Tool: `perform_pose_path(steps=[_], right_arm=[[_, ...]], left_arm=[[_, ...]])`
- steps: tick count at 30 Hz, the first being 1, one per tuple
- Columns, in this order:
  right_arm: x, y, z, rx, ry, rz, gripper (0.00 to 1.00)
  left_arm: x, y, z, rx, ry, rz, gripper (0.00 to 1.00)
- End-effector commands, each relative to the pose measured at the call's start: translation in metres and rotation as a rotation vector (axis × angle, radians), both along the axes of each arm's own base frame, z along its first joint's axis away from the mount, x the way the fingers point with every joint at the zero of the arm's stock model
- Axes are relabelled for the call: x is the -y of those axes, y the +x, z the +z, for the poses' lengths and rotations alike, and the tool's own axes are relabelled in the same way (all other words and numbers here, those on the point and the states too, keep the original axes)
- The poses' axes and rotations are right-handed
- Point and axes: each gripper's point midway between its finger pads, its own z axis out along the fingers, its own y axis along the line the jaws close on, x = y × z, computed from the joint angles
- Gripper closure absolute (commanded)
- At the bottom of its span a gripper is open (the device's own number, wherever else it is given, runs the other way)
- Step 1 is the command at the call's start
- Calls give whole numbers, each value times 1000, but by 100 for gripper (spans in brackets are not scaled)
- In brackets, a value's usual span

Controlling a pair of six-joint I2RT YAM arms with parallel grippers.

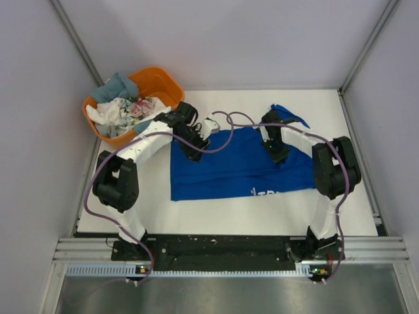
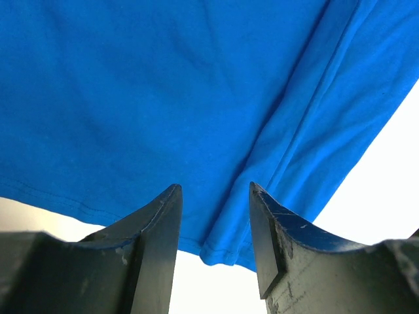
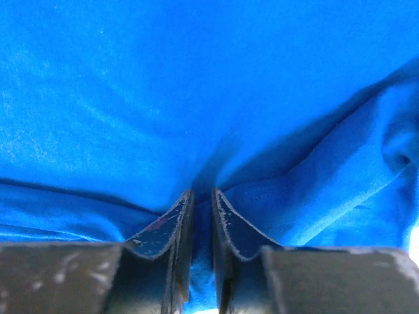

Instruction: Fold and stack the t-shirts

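**Top view:** blue t-shirt (image 1: 242, 167) is lying spread flat on the white bench (image 1: 222, 216), approx. mid-bench, w/ white lettering showing at its near edge and one sleeve poking out at the far right corner. Left fingers (image 1: 194, 150) are sitting at the shirt's far left edge. Right fingers (image 1: 276, 152) are sitting on its far right part, near the sleeve. Can't tell finger state from up here. Orange tub (image 1: 160, 77) is standing at the far left corner of the bench, apart from the blue shirt. It's holding a grey-blue shirt (image 1: 118, 85) beside white & floral cloth (image 1: 127, 111).

**Left wrist:** left fingers (image 2: 163, 219) are standing about half open, gripping nothing. The shirt's hemmed edge & a folded corner are lying just beyond the tips, w/ white bench showing on both sides.

**Right wrist:** right fingers (image 3: 185, 209) are nearly together, pinching a fold of blue cloth between them. The cloth is bunching into creases around the tips.
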Motion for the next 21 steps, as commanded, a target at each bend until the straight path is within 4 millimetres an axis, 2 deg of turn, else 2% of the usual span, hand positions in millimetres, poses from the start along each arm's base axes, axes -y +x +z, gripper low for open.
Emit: perform_pose_path(steps=[1,2,4,7,9,12,17,21], right_arm=[[3,6,15,41,-31,0,96],[5,8,18,54,-36,-10,100],[6,14,27,97,-38,-32,100],[4,32,51,219,5,-97,100],[1,45,70,307,90,-160,100],[-16,58,90,419,270,-211,100],[-28,68,85,503,412,-288,100],[-42,70,69,495,522,-338,100]], left_arm=[[3,4,12,46,-22,-1,50],[3,4,11,44,-20,0,50],[1,4,11,48,-15,-1,50],[1,4,10,45,-14,-1,50],[1,4,10,49,-15,-2,51],[0,5,11,53,-11,0,50],[-1,5,10,51,-10,-1,51],[-1,4,10,49,-9,0,51]])
